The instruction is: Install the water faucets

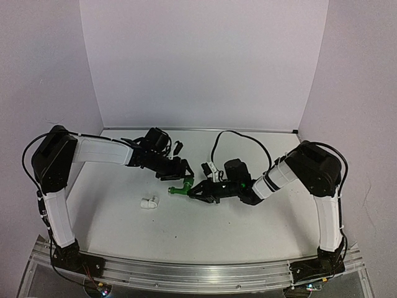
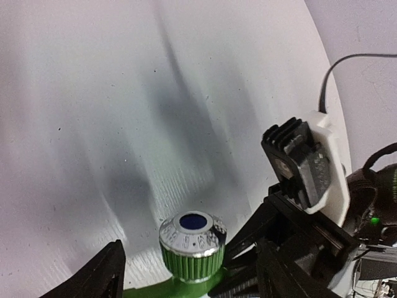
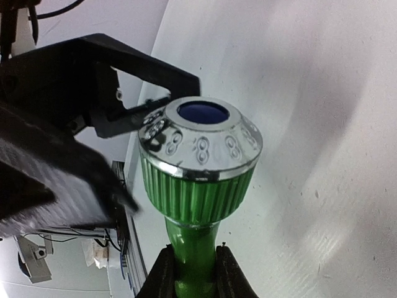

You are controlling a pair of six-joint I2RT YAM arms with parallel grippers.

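White tabletop [image 1: 248, 230], pale lilac walls [image 1: 205, 62]. Right gripper [image 1: 193, 191] clamped on green tap [image 1: 181, 188] stem. Left gripper [image 1: 183, 170] spread wide beside knob [image 2: 192, 239]. White fitting [image 1: 149, 202] lies loose nearby.

We count one green tap [image 1: 181, 187] | we count one white pipe fitting [image 1: 149, 202] | we count two arms, the left arm [image 1: 93, 150] and the right arm [image 1: 282, 174] | we count two grippers, the left gripper [image 1: 183, 171] and the right gripper [image 1: 193, 190] | we count one table [image 1: 248, 236]
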